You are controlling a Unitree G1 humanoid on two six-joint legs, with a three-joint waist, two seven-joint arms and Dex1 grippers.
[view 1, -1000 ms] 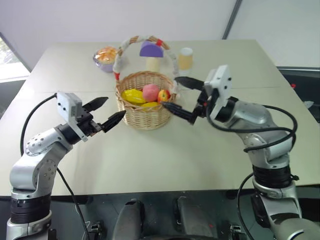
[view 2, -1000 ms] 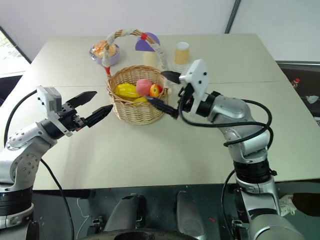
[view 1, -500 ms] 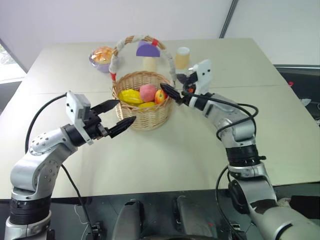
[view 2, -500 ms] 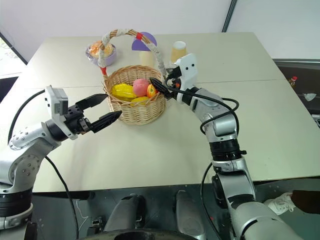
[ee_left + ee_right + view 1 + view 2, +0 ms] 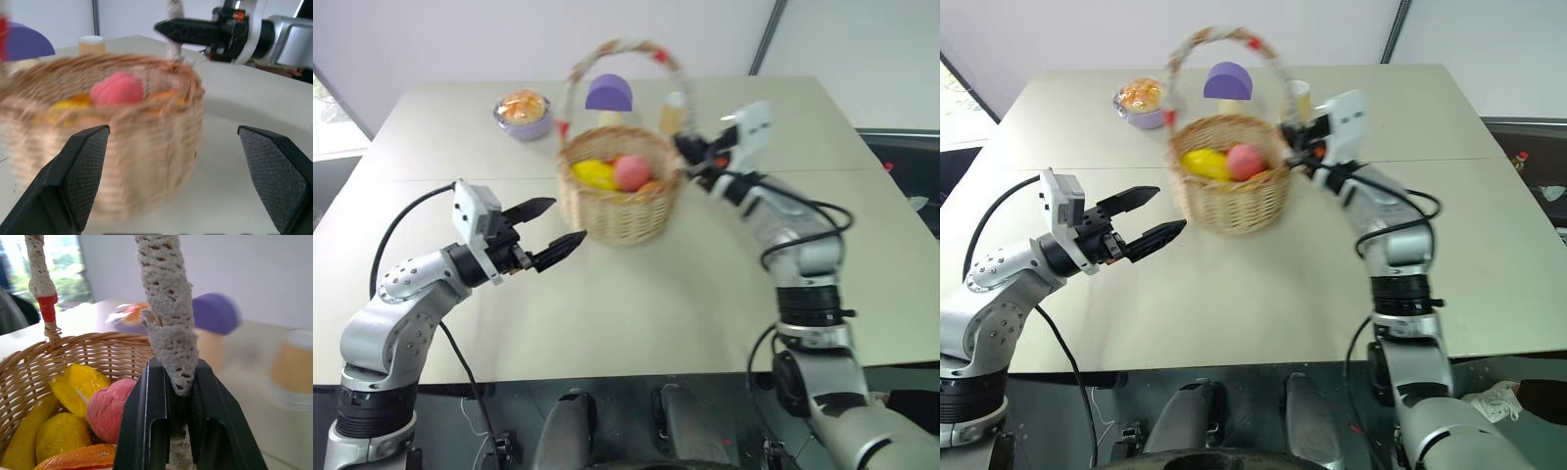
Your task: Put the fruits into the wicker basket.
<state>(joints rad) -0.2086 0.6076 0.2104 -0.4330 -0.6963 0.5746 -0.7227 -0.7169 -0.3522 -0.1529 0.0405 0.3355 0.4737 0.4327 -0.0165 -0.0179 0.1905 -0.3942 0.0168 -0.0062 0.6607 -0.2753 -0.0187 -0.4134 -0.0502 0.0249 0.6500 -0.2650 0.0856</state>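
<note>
Wicker basket hangs lifted above the beige table near its middle, fruits [image 5: 612,173] inside: yellow ones, a pink one, an orange one. Right gripper [image 5: 168,396] is clamped on the basket's cloth-wrapped handle near the rim. Left gripper [image 5: 551,227] hangs spread wide just beside the basket, holding nothing. Behind: purple-capped mushroom [image 5: 608,98], cup [image 5: 674,112], purple bowl [image 5: 524,115].

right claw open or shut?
Shut: the right claw pinches the basket handle between both fingers.

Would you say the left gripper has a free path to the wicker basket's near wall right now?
Probably yes: the left gripper is open beside the wicker basket, with only bare table between them. The right gripper clamps the basket's handle on the right side.
</note>
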